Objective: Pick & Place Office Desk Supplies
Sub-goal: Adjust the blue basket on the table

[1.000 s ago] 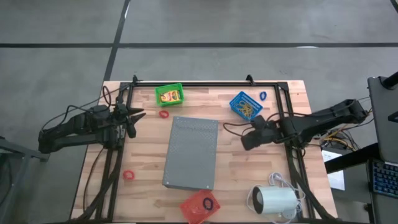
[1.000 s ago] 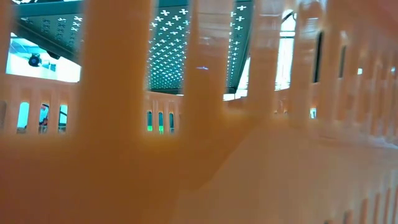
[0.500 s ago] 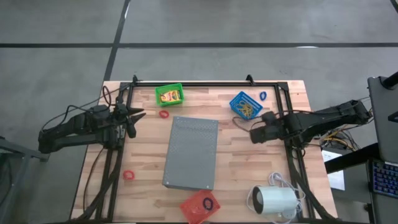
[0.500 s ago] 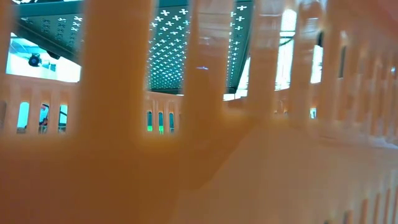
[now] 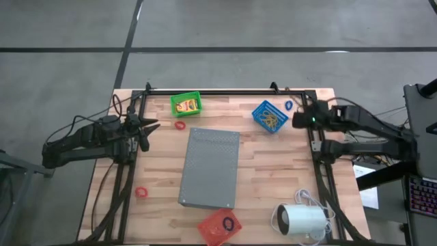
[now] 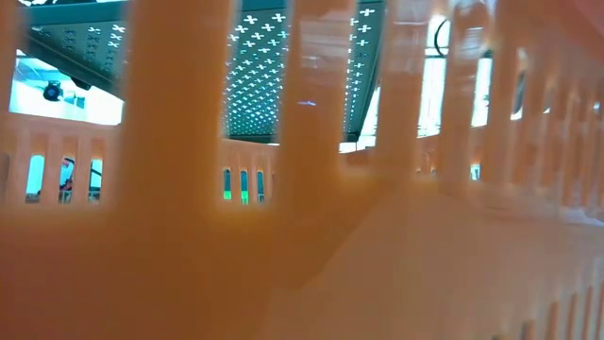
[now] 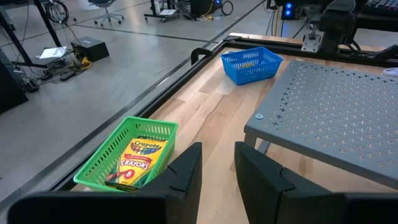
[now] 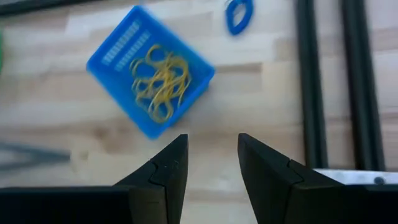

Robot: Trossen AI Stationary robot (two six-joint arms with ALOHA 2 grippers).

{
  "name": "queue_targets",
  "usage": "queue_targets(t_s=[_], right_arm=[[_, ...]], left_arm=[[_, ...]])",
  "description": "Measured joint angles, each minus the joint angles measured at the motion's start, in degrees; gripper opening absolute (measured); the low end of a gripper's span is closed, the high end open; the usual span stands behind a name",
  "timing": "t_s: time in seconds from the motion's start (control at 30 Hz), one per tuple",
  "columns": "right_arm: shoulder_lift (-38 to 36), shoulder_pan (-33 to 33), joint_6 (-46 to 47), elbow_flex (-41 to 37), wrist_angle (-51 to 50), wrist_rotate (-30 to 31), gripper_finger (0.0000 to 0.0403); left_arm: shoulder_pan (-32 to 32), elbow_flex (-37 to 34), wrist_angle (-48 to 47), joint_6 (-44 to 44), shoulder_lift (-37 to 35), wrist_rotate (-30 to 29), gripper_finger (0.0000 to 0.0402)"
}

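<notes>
Slab [image 5: 210, 168] between baskets, grippers apart

Yellow crayon box [image 5: 186, 105], flat in the green basket [image 5: 195, 96] at 11 o'clock. Tan rubber bands [image 5: 271, 119], tangled in the blue basket [image 5: 259, 109] at 1 o'clock; blue ring [image 5: 289, 106] just beside it. Red rings: one [image 5: 179, 126] near the green basket, one [image 5: 141, 193] at 8 o'clock.

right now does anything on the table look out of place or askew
Yes. The blue basket of rubber bands sits skewed to the table edges, a blue ring lies loose beside it, and two red rings lie outside any basket.
</notes>
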Motion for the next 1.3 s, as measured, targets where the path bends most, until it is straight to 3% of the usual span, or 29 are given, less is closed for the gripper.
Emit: queue_targets(t_s=[0.3,0.53,0.93,1.3], right_arm=[[8.34,-25.95,-22.78,0.02,12.32,-13.29,0.0137],[19.16,-40.44,-29.07,-0.02,14.27,-20.63,0.0137],[33.43,-44.54,-28.80,2.76,20.08,-20.63,0.0137],[41.83,-45.02,-26.78,19.25,-0.40,-22.83,0.0137]], left_arm=[[0.00,0.02,0.00,0.00,0.00,0.00,0.0098],[0.00,0.00,0.00,0.00,0.00,0.00,0.0098],[0.00,0.00,0.01,-0.01,0.01,-0.02,0.0098],[0.00,0.00,0.00,0.00,0.01,0.00,0.0098]])
